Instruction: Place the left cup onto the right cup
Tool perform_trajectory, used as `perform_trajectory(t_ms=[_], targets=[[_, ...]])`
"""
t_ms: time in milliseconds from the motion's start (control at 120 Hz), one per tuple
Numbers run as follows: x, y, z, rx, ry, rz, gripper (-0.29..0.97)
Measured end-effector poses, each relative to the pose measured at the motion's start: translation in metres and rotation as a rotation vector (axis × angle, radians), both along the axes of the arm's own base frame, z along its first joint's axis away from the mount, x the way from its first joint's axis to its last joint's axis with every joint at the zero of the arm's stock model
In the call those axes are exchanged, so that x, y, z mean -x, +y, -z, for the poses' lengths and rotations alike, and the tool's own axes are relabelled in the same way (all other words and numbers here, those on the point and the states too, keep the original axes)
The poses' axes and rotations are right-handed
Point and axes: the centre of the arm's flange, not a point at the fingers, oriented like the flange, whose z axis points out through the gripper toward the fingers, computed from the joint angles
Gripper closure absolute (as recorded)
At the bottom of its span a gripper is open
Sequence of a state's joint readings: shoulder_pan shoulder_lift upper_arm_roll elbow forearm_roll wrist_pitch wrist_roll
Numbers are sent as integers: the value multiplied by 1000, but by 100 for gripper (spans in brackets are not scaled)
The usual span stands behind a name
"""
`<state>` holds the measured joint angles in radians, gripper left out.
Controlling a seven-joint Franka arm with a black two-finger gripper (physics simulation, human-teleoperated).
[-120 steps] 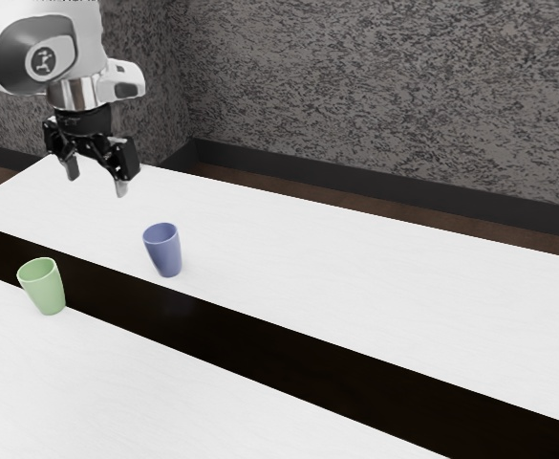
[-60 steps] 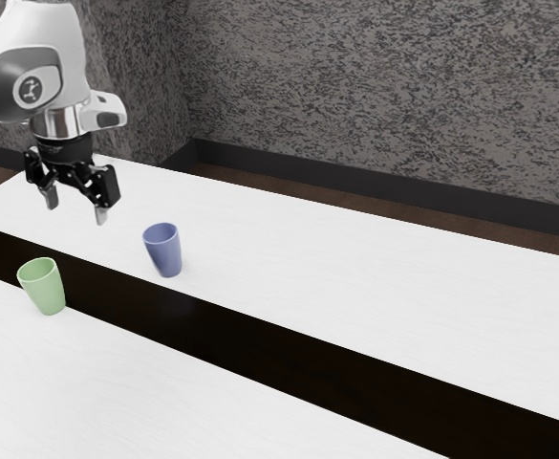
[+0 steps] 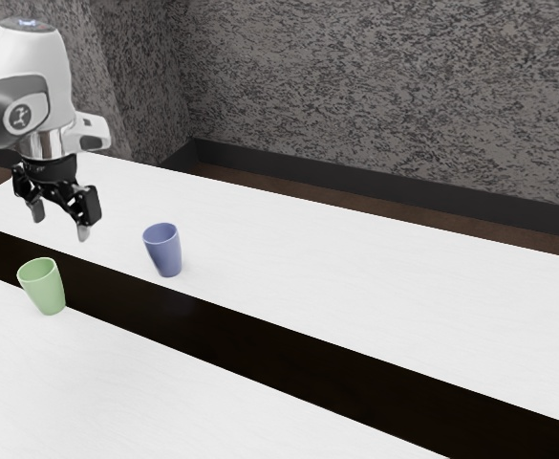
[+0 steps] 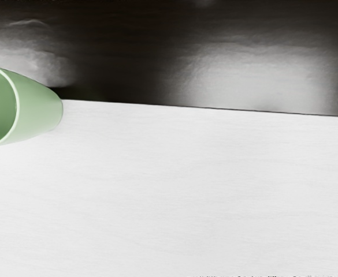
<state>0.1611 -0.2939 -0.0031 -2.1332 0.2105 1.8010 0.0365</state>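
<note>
Green cup [image 3: 42, 284] stands upright on the desk [image 3: 355, 277] at the exterior view's left, mouth up, long axis vertical, nothing touching it. Blue cup [image 3: 162, 249] stands upright nearby, apart. No stacking yet: grasp, lift and placing all remain. Claw [image 3: 60, 224] hovers above the green cup, spread wide, empty

A pale green tapered cup [image 3: 41, 285] [image 4: 18, 112] stands upright. A blue tapered cup [image 3: 162, 249] stands upright, apart across a black band [image 3: 260, 349]
</note>
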Motion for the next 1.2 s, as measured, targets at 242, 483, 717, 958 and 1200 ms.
perform_trajectory(t_ms=[242, 483, 717, 958, 1200], targets=[[26, 18, 13, 3, -11, 22, 0], [29, 48, 26, 13, -20, 12, 0], [2, 81, 46, 19, -35, 32, 0], [-18, 98, 63, 22, -47, 81, 0], [-23, 113, 82, 27, -45, 110, 0]])
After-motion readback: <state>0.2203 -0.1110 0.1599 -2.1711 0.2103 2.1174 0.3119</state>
